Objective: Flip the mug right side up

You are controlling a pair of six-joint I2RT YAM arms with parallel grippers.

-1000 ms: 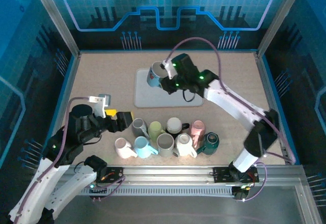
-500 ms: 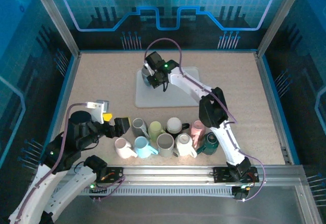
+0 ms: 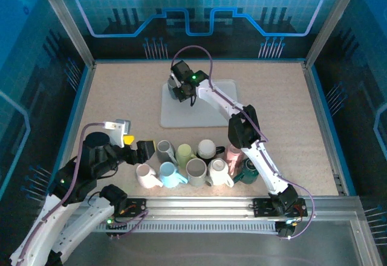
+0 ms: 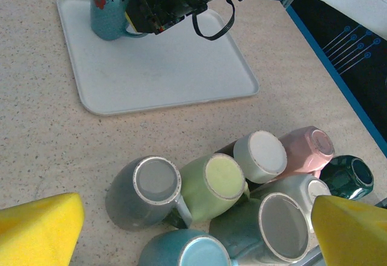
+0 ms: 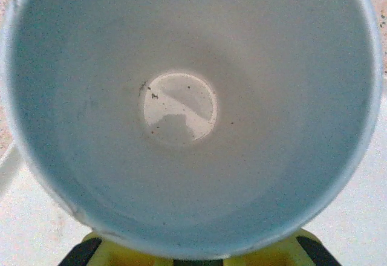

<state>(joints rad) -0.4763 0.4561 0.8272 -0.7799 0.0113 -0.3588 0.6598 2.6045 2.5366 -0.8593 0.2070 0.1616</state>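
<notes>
Mug [image 4: 107,7] standing upright, mouth up, on the far left corner of the grey tray [image 4: 181,75]. We see the right end effector [image 5: 192,255] closed narrowly on the mug. The left end effector [image 4: 193,230] gapes wide over the bench [image 4: 36,139], just beside the cluster of spare mugs [image 4: 217,184].

Light falls from above, even and rather cool, and the far walls glow blue. The table [image 3: 121,97] is bright. Shadows beside the group of mugs [image 3: 196,170] are short and soft. In the left wrist view the yellow fingers [image 4: 36,227] at the near corners are blurred, while the tray [image 4: 163,78] is sharp. In the right wrist view the mug [image 5: 181,109] looks soft, with a pale sheen on its bottom.
</notes>
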